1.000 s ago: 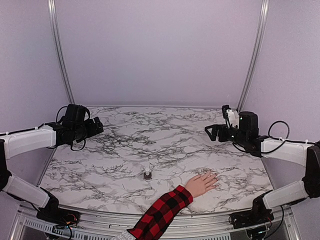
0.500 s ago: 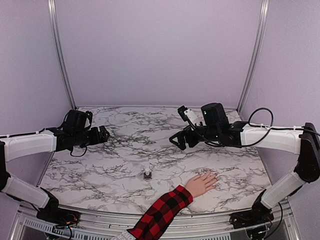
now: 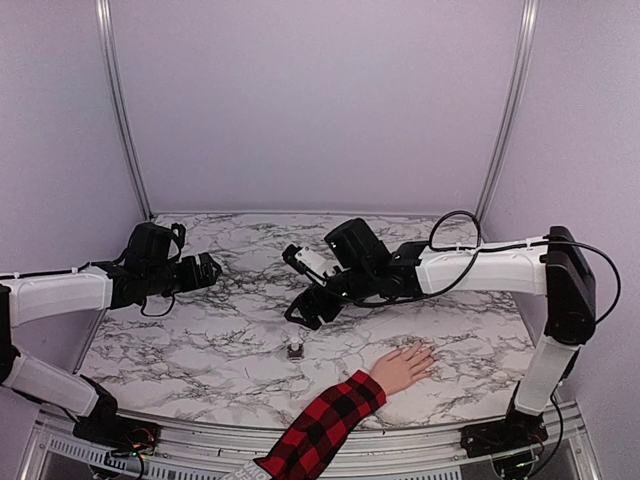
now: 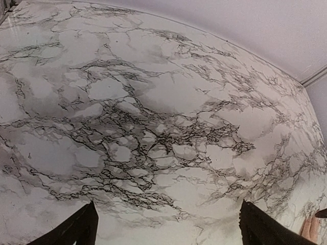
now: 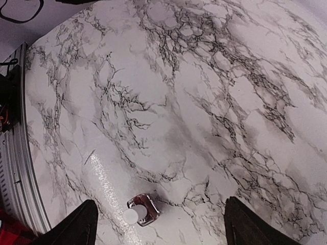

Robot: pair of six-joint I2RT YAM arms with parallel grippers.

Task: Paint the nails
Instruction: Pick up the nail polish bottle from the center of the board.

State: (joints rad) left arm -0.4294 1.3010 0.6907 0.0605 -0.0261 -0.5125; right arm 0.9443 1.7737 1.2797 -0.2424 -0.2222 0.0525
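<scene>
Right gripper (image 3: 308,310) hovers near the polish bottle (image 3: 296,350) with jaws spread, left gripper (image 3: 205,270) spread too, and the nails (image 3: 427,354) on the hand (image 3: 403,367) are probably those tiny specks.

- A marble table (image 3: 200,330) is closed in by plain lilac walls (image 3: 320,100) at the back and both sides.
- A small polish bottle (image 3: 296,350) stands upright near the front middle, with bare marble all round it.
- The right gripper (image 3: 306,310), fingers spread wide, hangs above and just behind the bottle. Its wrist view shows the bottle (image 5: 139,212) between the two fingers, with room on each side.
- A pale hand (image 3: 405,366) lies flat at the front right. Its plaid sleeve (image 3: 325,425) crosses the front edge, blocking that approach. A strip of bare marble separates it from the bottle.
- The right arm (image 3: 470,268) stretches in from the right, above the table's middle.
- The left gripper (image 3: 208,270), fingers apart, hangs over the left rear, with broad bare marble ahead.
</scene>
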